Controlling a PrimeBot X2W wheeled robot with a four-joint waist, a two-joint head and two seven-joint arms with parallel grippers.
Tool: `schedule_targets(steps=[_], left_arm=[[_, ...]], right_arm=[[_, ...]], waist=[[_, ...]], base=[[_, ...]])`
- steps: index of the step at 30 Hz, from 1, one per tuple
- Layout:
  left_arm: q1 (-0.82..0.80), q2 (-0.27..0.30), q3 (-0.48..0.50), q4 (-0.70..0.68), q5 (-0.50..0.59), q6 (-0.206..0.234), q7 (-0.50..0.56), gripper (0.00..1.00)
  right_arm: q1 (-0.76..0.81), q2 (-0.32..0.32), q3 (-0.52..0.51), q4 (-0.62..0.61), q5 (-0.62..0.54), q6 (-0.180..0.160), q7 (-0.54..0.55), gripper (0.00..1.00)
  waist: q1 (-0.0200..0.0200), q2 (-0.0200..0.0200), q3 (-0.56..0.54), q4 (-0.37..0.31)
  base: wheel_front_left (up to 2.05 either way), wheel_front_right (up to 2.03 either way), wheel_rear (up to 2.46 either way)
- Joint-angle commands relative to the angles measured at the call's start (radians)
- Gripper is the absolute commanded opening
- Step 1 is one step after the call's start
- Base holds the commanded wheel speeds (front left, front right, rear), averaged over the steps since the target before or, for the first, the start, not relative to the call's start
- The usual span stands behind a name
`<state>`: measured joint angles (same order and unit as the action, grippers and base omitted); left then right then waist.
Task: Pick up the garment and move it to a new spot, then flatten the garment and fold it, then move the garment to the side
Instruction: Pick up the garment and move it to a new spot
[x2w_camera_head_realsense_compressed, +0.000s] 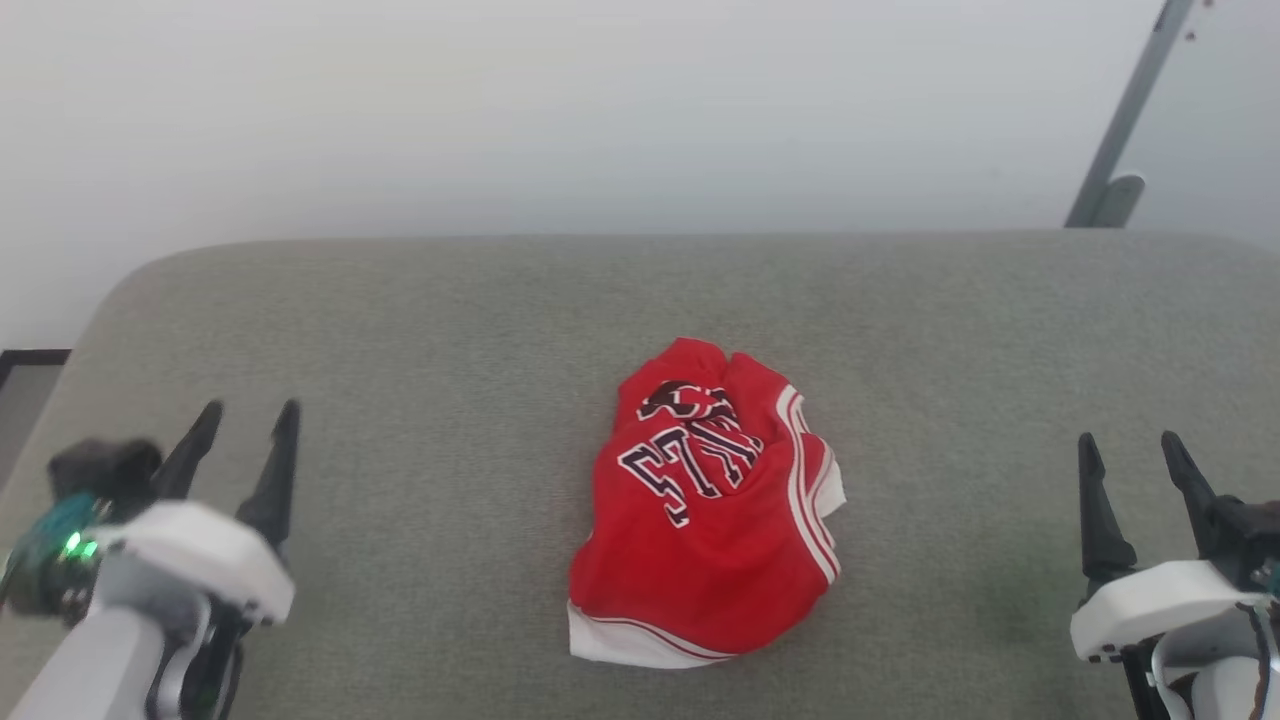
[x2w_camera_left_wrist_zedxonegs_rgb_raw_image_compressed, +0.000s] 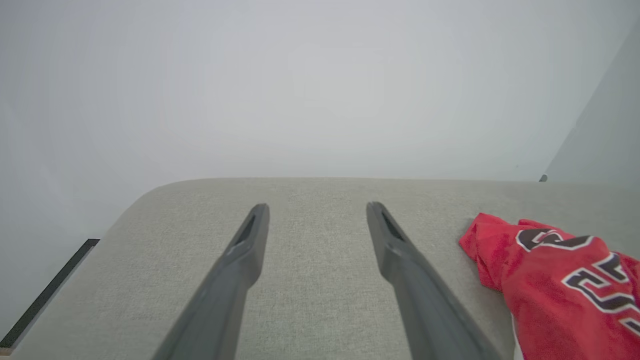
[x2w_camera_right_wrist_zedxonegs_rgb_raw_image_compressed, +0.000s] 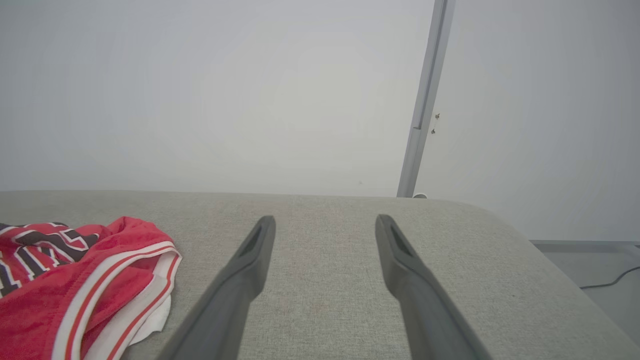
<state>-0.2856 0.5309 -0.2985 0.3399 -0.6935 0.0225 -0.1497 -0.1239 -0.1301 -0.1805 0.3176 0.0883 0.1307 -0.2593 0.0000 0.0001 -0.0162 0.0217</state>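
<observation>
Head view: the garment (x2w_camera_head_realsense_compressed: 705, 510) lies crumpled in the middle of the grey cushion (x2w_camera_head_realsense_compressed: 420, 320) — red cloth, white striped trim, black white-edged lettering too creased to read. The left gripper (x2w_camera_head_realsense_compressed: 252, 412) and right gripper (x2w_camera_head_realsense_compressed: 1127, 442) are spread and empty, well apart from it. Left wrist view: bunched red cloth at the right edge, beside tapered dark fingers (x2w_camera_left_wrist_zedxonegs_rgb_raw_image_compressed: 245, 250). Right wrist view: the striped hem at lower left — coarse grey weave beneath.
</observation>
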Motion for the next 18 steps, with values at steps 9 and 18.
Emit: schedule_targets(steps=[9, 18], left_arm=[[0.166, 0.030, 0.104, -0.027, -0.029, 0.018, -0.103, 1.00], [0.280, 0.000, 0.218, -0.074, -0.016, 0.002, -0.116, 1.00]], right_arm=[[0.030, 0.009, -0.015, -0.006, 0.012, 0.000, -0.002, 1.00], [0.037, 0.010, -0.019, -0.006, 0.019, 0.000, -0.004, 1.00]], waist=[[0.0000, -0.0001, -0.020, 0.038], [0.0000, -0.0001, -0.022, 0.048]], base=[[0.00, 0.00, 0.00], [0.00, 0.00, 0.00]])
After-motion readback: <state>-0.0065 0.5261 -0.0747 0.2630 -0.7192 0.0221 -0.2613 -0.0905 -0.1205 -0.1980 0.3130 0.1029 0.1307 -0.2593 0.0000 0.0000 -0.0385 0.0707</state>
